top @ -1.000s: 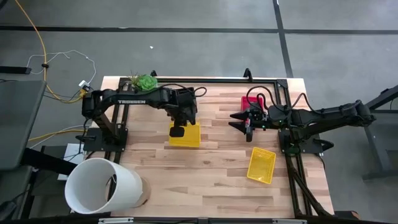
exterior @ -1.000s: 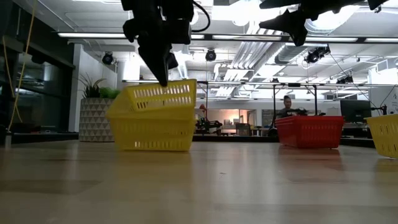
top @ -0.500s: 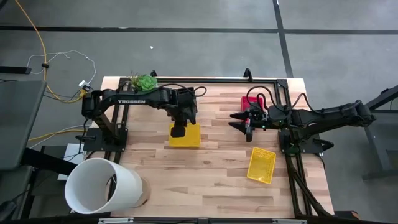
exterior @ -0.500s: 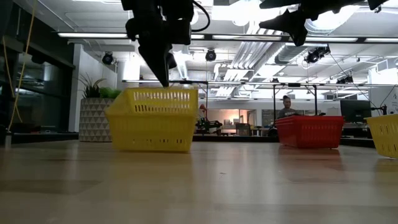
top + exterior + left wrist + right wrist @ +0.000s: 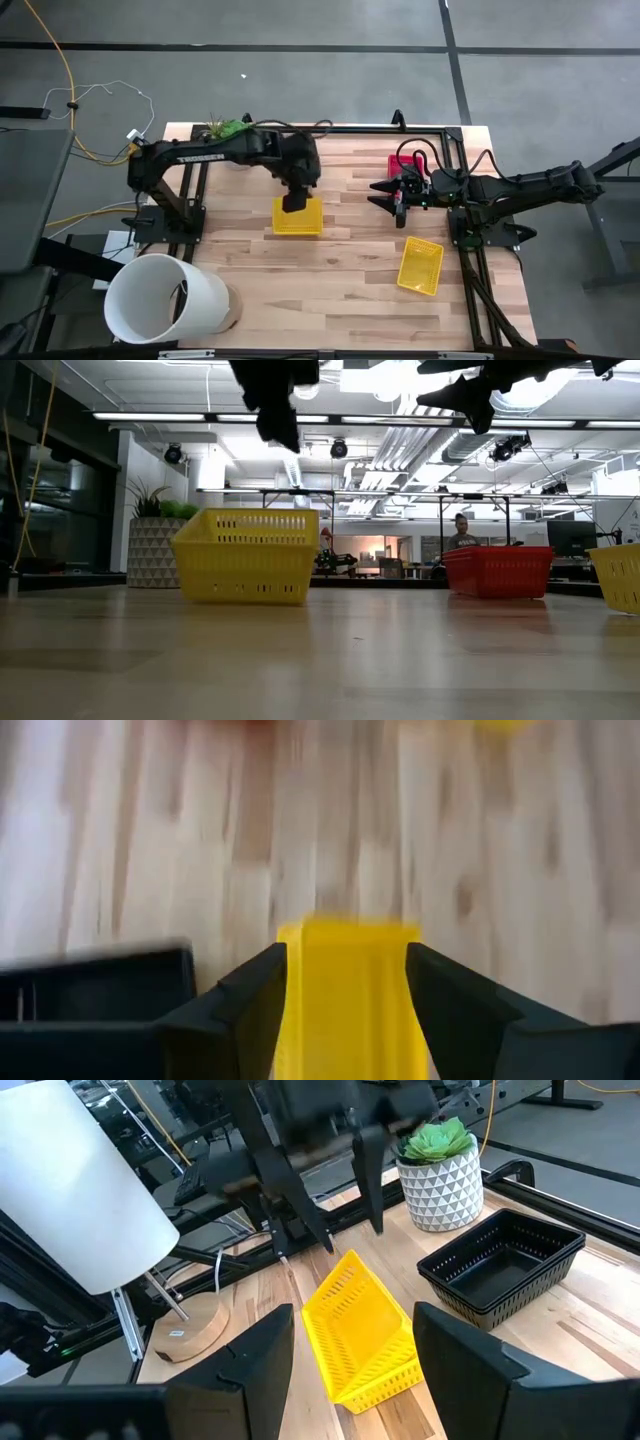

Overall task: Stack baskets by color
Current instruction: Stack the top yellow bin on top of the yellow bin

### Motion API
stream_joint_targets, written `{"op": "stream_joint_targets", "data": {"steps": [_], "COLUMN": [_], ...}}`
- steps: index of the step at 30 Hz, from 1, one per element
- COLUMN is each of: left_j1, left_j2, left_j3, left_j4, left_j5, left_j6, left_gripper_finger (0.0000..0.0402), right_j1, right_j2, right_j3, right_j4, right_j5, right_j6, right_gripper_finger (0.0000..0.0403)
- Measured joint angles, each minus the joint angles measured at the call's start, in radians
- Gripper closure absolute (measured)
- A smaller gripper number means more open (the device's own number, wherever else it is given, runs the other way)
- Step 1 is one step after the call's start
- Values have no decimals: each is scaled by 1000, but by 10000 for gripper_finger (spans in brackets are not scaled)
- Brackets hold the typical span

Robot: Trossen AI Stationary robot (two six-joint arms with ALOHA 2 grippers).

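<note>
A yellow basket stack (image 5: 298, 217) stands flat on the table's middle; the low view shows it level (image 5: 247, 555). My left gripper (image 5: 293, 203) hangs open above the stack's far rim, clear of it (image 5: 278, 422), with the yellow basket (image 5: 348, 1000) showing below between its fingers. A red basket (image 5: 403, 163) sits at the far right, and a lone yellow basket (image 5: 420, 265) lies at the near right. A black basket (image 5: 500, 1265) stands by the plant. My right gripper (image 5: 383, 190) waits open in the air next to the red basket.
A large white cylinder (image 5: 165, 298) stands at the near left corner. A green plant in a white pot (image 5: 230, 129) is at the far left. Black frame rails (image 5: 470, 250) run along the table's right side. Bare wood lies across the near middle.
My left gripper has opened, letting go of the upper yellow basket, and has risen above it. That basket, tilted on the lower yellow one a second ago, has dropped into it and now sits level and nested.
</note>
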Motion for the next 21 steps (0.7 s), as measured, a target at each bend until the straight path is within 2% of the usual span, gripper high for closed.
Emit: {"op": "stream_joint_targets", "data": {"steps": [2, 5, 10, 12, 16, 21], "left_j1": [-5, -14, -46, -70, -133, -186], "left_j2": [-42, -132, -308, -376, -450, -433], "left_j3": [-40, -162, -453, -571, -779, -949], "left_j4": [101, 312, 648, 760, 965, 1143], "left_j5": [14, 2, -129, -204, -372, -531], "left_j6": [-49, -133, -314, -387, -480, -580], "left_gripper_finger": [217, 256, 362, 391, 392, 399], "right_j1": [0, 0, 0, 0, 0, 0], "right_j2": [0, 0, 0, 0, 0, 0], "right_j3": [0, 0, 0, 0, 0, 0], "right_j4": [0, -6, -18, -18, -18, -18], "right_j5": [0, 0, 0, 0, 6, 9], "right_j6": [0, 0, 0, 0, 0, 0], "right_gripper_finger": [210, 210, 210, 210, 210, 210]}}
